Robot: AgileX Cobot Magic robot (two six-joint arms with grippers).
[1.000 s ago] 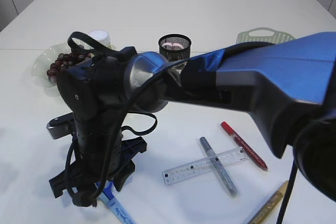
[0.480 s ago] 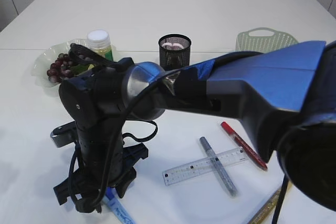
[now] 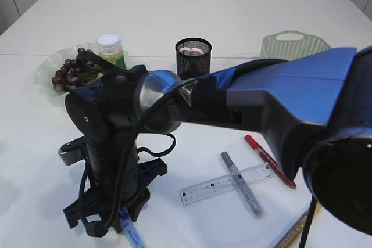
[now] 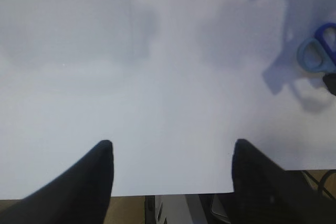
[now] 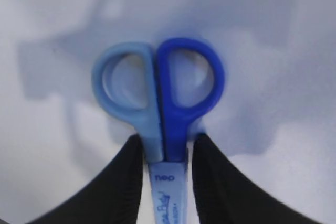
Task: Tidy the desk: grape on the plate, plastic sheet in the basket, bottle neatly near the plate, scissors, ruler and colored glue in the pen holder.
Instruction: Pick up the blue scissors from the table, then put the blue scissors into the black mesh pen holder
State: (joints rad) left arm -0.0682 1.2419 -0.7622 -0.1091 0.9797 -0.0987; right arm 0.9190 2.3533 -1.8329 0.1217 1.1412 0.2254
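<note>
Your right arm, large, blue and black, reaches across the white table with its gripper down at the near left edge, its two black fingers pressed narrowly against both sides of the blue-handled scissors just below the handle loops. Your left gripper hangs over bare table with its jaws wide apart and nothing between them. Farther back stands the black mesh pen holder, while the clear plastic ruler lies near the front under a grey glue pen.
</note>
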